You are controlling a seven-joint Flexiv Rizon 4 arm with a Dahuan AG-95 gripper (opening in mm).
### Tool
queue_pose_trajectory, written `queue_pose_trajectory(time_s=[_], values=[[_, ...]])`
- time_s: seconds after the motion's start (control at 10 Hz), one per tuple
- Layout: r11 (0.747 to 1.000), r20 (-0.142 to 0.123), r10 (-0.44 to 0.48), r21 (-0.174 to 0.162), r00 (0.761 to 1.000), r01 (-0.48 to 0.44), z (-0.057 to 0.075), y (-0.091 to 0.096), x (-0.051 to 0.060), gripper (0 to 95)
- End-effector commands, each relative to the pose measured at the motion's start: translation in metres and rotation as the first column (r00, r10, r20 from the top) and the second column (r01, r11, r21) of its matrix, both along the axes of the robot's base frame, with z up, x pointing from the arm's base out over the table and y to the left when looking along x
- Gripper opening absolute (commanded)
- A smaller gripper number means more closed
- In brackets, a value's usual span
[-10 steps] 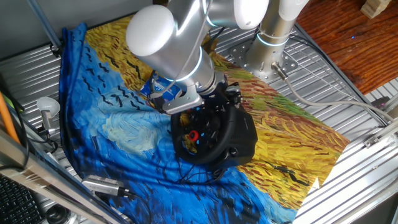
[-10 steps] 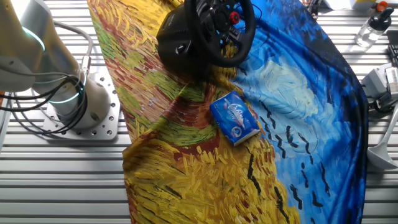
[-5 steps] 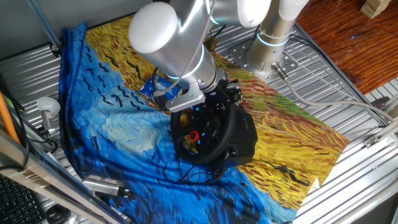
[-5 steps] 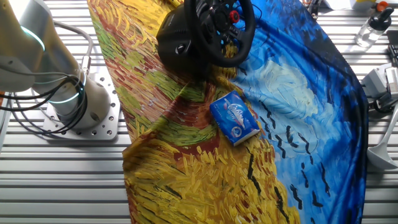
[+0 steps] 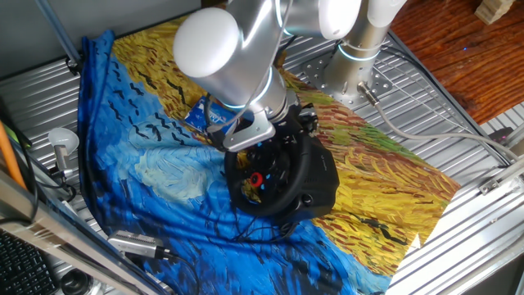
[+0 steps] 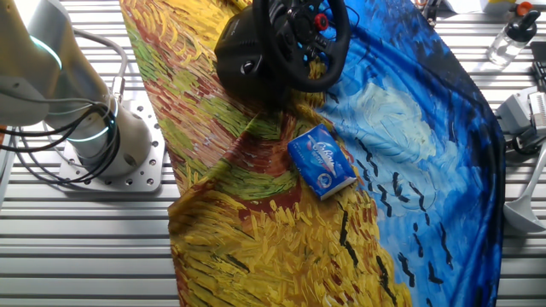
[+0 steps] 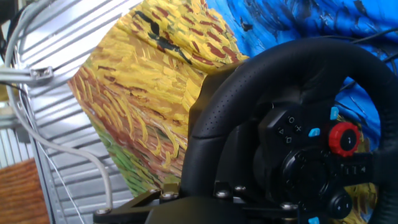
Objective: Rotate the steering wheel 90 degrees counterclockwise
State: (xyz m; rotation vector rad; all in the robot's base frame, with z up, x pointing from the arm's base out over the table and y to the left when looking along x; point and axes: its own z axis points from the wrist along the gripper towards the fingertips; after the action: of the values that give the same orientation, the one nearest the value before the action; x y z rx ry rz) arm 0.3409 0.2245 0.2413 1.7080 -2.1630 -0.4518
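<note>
The black steering wheel (image 5: 300,175) stands on its bulky base on the painted cloth, hub with a red button (image 5: 255,178) facing the lower left. In the other fixed view the steering wheel (image 6: 329,63) sits at the top edge, and the hand is out of frame. My gripper (image 5: 275,144) is at the upper part of the rim, under the arm's large white joint. In the hand view the steering wheel (image 7: 249,93) fills the right side. Its rim runs down into my gripper (image 7: 211,186), whose jaws close around it.
A small blue-and-white box (image 6: 322,160) lies on the cloth (image 6: 256,222) near the wheel, partly behind the arm as box (image 5: 203,115). The arm's base (image 6: 102,141) is bolted to the slatted metal table (image 6: 85,247). Cables and metal parts lie along the left edge (image 5: 135,243).
The arm's big white joint has shifted a little to the right over the wheel. The wheel's hub and red button look unchanged.
</note>
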Motion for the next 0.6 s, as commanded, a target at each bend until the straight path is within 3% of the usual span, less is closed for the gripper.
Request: queue_pose_trajectory(time_s=[0.1,0.6], values=[[1.000,0.001,0.010,-0.002,1.000,-0.010,-0.0006,-0.0019,-0.0011,0.0],[0.999,0.003,0.045,-0.006,0.999,-0.045,-0.0028,-0.0094,-0.0026,0.0]])
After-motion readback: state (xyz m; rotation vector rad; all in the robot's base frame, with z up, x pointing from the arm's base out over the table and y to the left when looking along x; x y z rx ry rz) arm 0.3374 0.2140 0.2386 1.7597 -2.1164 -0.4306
